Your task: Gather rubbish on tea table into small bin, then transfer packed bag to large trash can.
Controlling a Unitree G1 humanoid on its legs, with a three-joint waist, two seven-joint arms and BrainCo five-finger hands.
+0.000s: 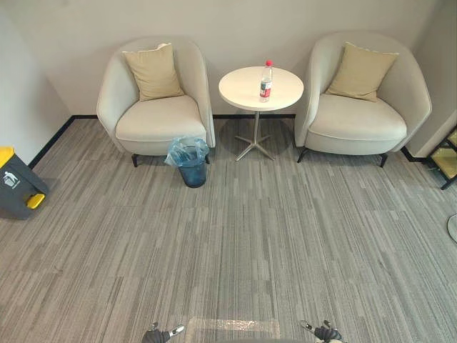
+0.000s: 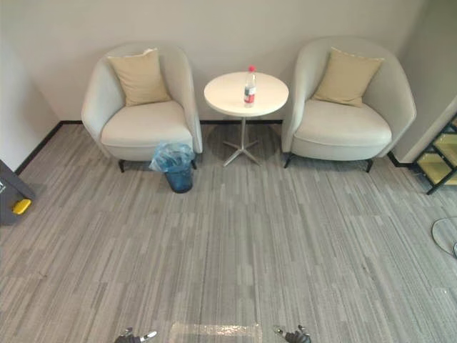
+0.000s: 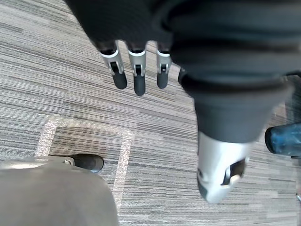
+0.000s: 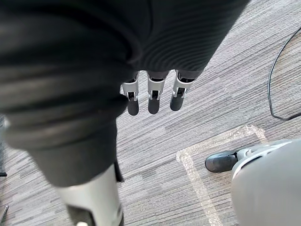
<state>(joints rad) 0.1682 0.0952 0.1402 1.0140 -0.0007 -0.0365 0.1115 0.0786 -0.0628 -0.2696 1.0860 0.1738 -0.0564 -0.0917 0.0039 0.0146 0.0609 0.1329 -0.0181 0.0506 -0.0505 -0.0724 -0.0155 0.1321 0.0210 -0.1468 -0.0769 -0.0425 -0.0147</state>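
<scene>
Your left hand (image 1: 161, 334) and right hand (image 1: 325, 333) peek in at the bottom edge, low over the grey carpet (image 1: 285, 243). Both hang loose with fingers (image 3: 139, 84) straight, holding nothing. Between them a pale tape square (image 1: 232, 327) marks the floor. At the left edge sits the large trash can (image 1: 18, 187), grey with yellow. Farther up, left of the middle, the small bin (image 1: 191, 163) with its blue bag stands just beside the left armchair (image 1: 153, 114). At the top middle, the round white tea table (image 1: 239, 89) holds one bottle (image 1: 265, 81) with a red cap, upright, with the right armchair (image 1: 360, 118) next to it.
</scene>
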